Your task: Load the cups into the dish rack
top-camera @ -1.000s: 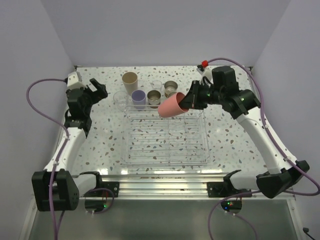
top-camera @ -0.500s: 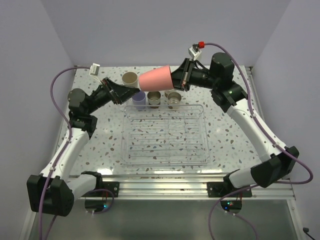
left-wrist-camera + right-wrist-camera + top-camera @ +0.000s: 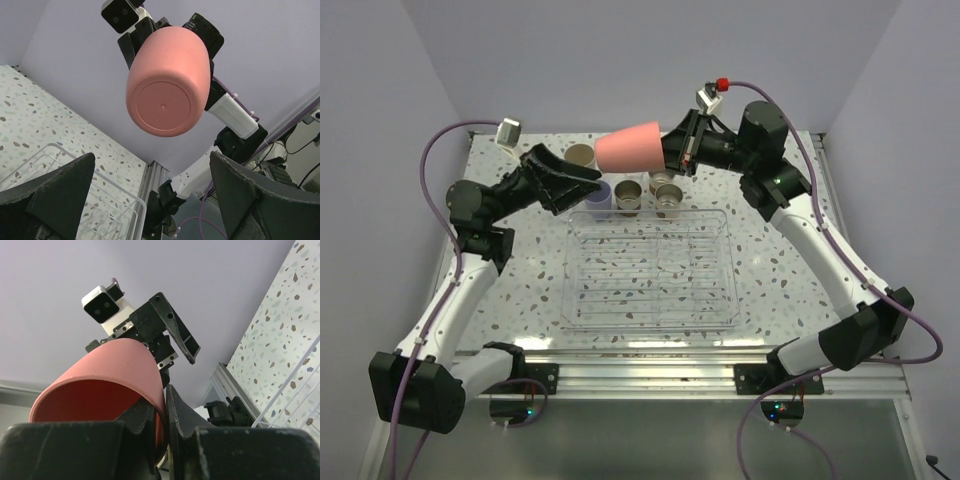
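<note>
Speckled table [image 3: 520,270] holds a clear plastic dish rack [image 3: 650,320]; above its 12 o'clock edge the right tool [image 3: 672,153] pinches the rim of a round coral-pink plastic cup [image 3: 630,150], likely light, stiff and slippery, best hugged round its sides by the wide-spread left tool [image 3: 582,185].

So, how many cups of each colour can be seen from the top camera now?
Pink cup: 1
Beige cup: 1
Lavender cup: 1
Steel cups: 3
Total: 6 in view; others may be hidden.
</note>
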{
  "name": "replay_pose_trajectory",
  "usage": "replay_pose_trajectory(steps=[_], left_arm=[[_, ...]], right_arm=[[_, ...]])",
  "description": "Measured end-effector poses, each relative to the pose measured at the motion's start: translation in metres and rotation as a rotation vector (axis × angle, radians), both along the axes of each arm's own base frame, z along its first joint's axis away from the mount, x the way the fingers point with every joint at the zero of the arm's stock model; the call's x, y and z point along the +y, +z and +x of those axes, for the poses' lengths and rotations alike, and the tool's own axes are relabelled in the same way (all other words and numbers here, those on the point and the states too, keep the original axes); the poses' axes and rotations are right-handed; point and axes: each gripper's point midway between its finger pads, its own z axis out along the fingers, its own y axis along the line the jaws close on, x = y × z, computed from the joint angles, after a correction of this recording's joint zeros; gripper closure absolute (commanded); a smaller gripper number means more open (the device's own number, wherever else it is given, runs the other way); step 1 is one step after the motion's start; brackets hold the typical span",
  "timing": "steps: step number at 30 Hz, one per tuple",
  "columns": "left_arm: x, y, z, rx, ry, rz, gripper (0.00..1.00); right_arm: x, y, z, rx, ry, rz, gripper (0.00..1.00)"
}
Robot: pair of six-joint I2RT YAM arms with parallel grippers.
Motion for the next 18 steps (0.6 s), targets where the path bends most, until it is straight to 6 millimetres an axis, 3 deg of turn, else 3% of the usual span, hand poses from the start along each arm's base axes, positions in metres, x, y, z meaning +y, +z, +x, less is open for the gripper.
replay_pose_trajectory(steps=[14, 18], left_arm=[[-0.015, 0.006, 0.007, -0.008, -0.02, -0.024, 0.0], [-0.019, 0.01, 0.006, -0.014, -0.024, -0.031, 0.07]], right_arm=[[0.014, -0.024, -0.014, 0.021, 0.027, -0.084, 1.0], [0.015, -0.03, -0.014, 0.024, 0.022, -0.106, 1.0]])
